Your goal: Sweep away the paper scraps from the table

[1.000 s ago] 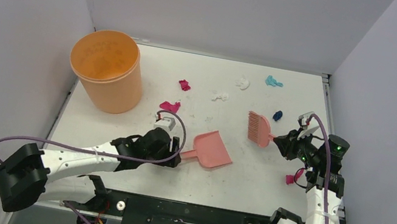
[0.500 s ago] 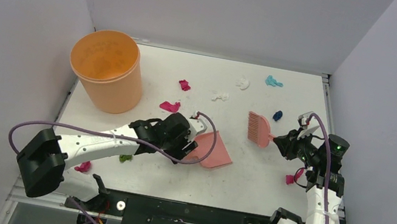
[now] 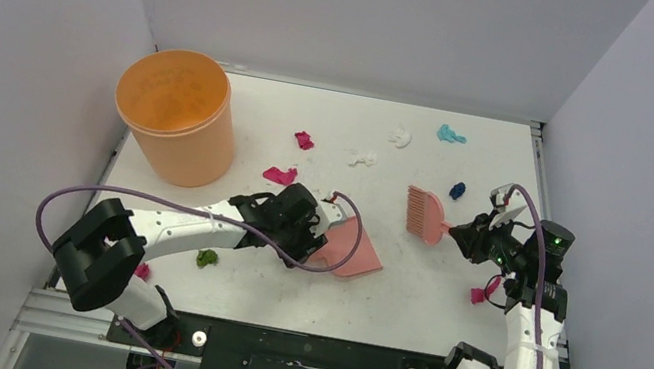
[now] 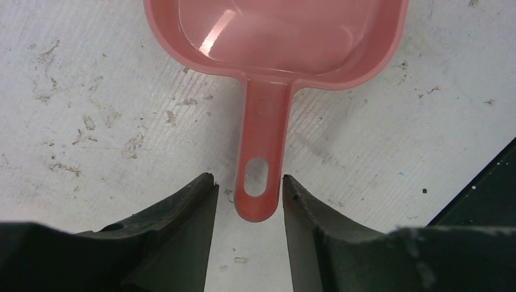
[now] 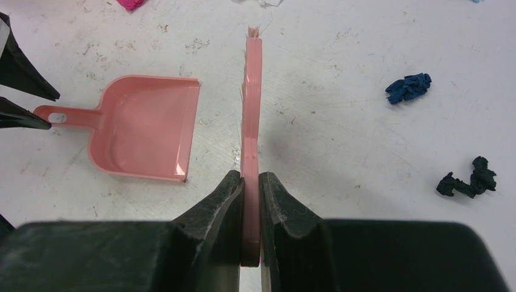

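White walls box in the table (image 3: pixel 264 113), a white top with grey scuffs all over it, and an orange bucket (image 3: pixel 177 118) stands at the far left corner.

The left arm reaches low from its base at the near left toward the middle, a purple cable looping along it. The left gripper (image 4: pixel 247 182) is spread, one finger on each side of the tail end of the pink dustpan (image 4: pixel 286 30) handle. There's a sliver of table showing on both sides, so it isn't pinching anything. The pan lies flat on the table.

The right arm stands pretty upright at the right edge, wrist bent in toward the middle. The right gripper (image 5: pixel 251 176) is pressed tight on the handle of the pink brush (image 5: pixel 251 91), which it holds edge-on, pointing away from the wrist. The brush is up in the air to the right of the pan's open mouth. The bristles don't touch the table.

The paper scraps are still scattered around:
- magenta (image 3: pixel 304 140)
- another magenta (image 3: pixel 280 174) near the bucket
- white (image 3: pixel 400 138)
- teal (image 3: pixel 450 134) at the far side
- dark blue (image 5: pixel 409 87)
- black (image 5: pixel 468 179) right of the brush
- green (image 3: pixel 207 258) under the left arm
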You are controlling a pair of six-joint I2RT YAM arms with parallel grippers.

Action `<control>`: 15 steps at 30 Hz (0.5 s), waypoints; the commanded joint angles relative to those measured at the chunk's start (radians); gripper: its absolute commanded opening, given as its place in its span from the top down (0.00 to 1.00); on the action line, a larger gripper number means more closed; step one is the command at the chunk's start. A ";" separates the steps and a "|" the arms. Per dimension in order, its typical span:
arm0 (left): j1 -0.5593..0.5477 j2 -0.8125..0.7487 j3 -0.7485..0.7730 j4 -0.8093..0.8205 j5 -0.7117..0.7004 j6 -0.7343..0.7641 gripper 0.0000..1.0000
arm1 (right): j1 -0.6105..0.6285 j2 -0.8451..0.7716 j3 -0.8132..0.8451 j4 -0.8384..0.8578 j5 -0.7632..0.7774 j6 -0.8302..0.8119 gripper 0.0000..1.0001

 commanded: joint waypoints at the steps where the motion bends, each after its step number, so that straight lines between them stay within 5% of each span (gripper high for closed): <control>1: 0.019 -0.010 -0.002 0.071 0.095 0.012 0.59 | -0.010 -0.021 0.042 0.031 -0.030 -0.022 0.95; 15: -0.001 0.043 0.029 0.000 0.068 0.024 0.63 | -0.010 -0.002 0.040 0.034 -0.036 -0.016 0.95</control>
